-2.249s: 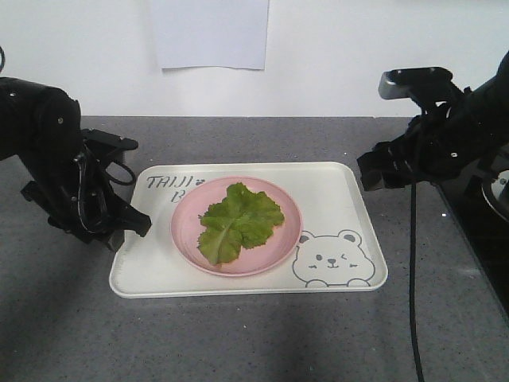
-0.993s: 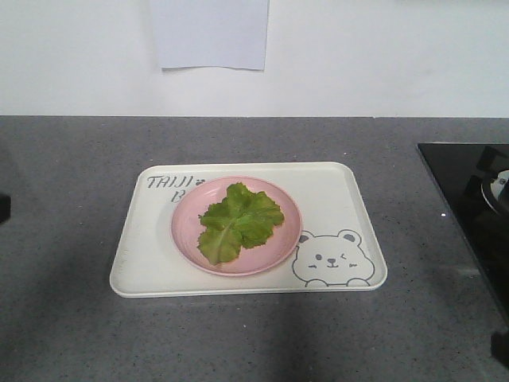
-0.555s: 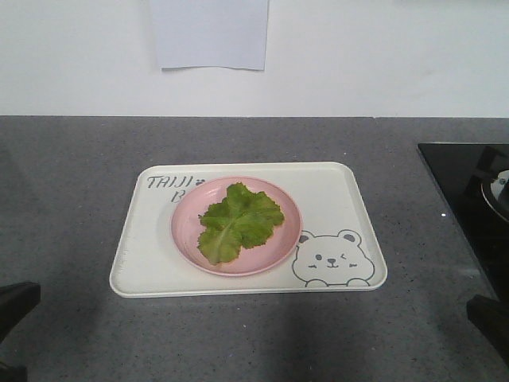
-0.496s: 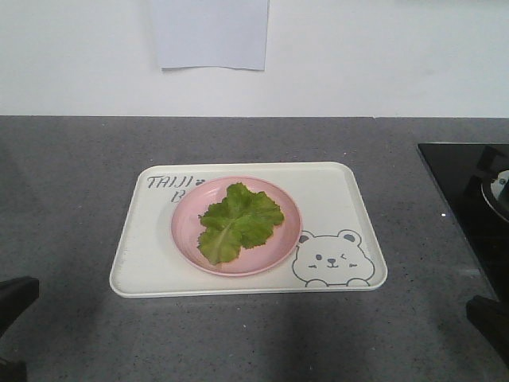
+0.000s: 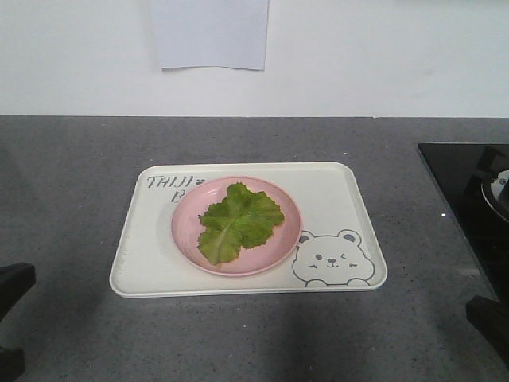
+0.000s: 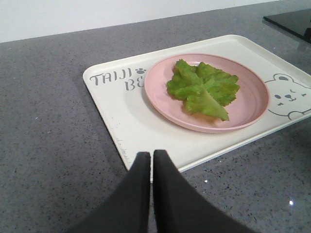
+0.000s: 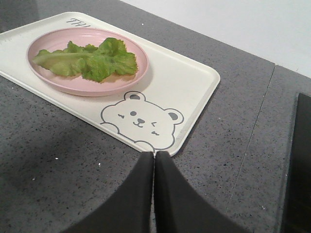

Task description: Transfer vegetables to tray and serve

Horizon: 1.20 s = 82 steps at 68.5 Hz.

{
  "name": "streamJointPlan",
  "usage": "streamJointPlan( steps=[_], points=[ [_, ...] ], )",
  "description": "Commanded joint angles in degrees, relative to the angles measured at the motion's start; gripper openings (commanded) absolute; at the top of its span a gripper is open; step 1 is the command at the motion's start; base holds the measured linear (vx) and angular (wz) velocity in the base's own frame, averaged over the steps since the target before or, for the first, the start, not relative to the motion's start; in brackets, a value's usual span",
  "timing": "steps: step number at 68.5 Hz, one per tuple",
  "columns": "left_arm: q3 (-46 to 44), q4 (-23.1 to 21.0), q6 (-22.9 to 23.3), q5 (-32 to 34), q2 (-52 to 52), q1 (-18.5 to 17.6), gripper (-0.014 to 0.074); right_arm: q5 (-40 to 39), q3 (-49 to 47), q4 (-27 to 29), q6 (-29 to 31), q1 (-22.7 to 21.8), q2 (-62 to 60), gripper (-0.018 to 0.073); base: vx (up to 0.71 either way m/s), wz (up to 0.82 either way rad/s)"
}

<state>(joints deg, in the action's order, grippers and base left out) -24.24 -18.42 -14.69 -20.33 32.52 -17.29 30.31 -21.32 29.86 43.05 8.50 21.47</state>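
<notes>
The lettuce leaf [image 5: 239,221] is lying flat on the pink plate [image 5: 185,231], which is sitting toward the left half of the tray [image 5: 334,199], partly covering the lettering at its far-left corner and leaving the bear drawing [image 5: 330,259] at the near-right corner showing. The tray itself is resting on the grey counter [image 5: 79,167], well short of the black cooktop [image 5: 461,183] at the right edge. Both grippers are held well above the counter, out beyond the tray's near corners — the left gripper [image 6: 151,158] with fingers pressed together and empty, the right gripper [image 7: 154,158] likewise. The vegetables look delivered, so the arms are probably parking clear.
</notes>
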Motion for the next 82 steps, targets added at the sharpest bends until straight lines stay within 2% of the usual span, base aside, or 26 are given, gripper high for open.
streamJointPlan(
  steps=[1, 21, 35, 38, 44, 55, 61, 68, 77, 82],
  points=[
    [-1.3, -1.0, 0.0, 3.8, 0.1, -0.2, -0.0006, -3.6, -1.6, 0.9, 0.3, 0.0, 0.4, -0.0006, 0.0, 0.0],
    [-1.3, -0.9, -0.3, 3.7, 0.1, -0.2, -0.0006, -3.6, -1.6, 0.9, 0.3, 0.0, 0.4, -0.0006, 0.0, 0.0],
    [-1.0, 4.4, -1.5, 6.9, -0.3, -0.2, -0.0006, -3.6, -1.6, 0.9, 0.3, 0.0, 0.4, -0.0006, 0.0, 0.0],
    [-0.5, 5.6, -1.5, 9.7, -0.7, -0.2, -0.0006, -3.6, -1.6, 0.9, 0.3, 0.0, 0.4, -0.0006, 0.0, 0.0],
    [1.5, 5.4, -1.5, 15.8, -1.9, -0.2, -0.0006, -3.6, -1.6, 0.9, 0.3, 0.0, 0.4, -0.0006, 0.0, 0.0],
    [9.5, 5.4, -0.9, 29.4, -6.5, -0.1, -0.0006, -3.6, -1.6, 0.9, 0.3, 0.0, 0.4, -0.0006, 0.0, 0.0],
    [15.2, 3.3, 0.2, 33.2, -10.3, 1.2, -0.0006, -3.6, -1.6, 0.9, 0.3, 0.0, 0.4, -0.0006, 0.0, 0.0],
    [21.8, 1.3, 1.2, 34.8, -14.9, 4.4, -0.0006, -3.6, -1.6, 0.9, 0.3, 0.0, 0.4, -0.0006, 0.0, 0.0],
    [27.3, 0.5, 1.3, 34.7, -20.9, 7.7, -0.0006, -3.6, -1.6, 0.9, 0.3, 0.0, 0.4, -0.0006, 0.0, 0.0],
    [27.2, 0.5, -0.1, 31.2, -24.3, 9.1, -0.0006, -3.6, -1.6, 0.9, 0.3, 0.0, 0.4, -0.0006, 0.0, 0.0]
  ],
)
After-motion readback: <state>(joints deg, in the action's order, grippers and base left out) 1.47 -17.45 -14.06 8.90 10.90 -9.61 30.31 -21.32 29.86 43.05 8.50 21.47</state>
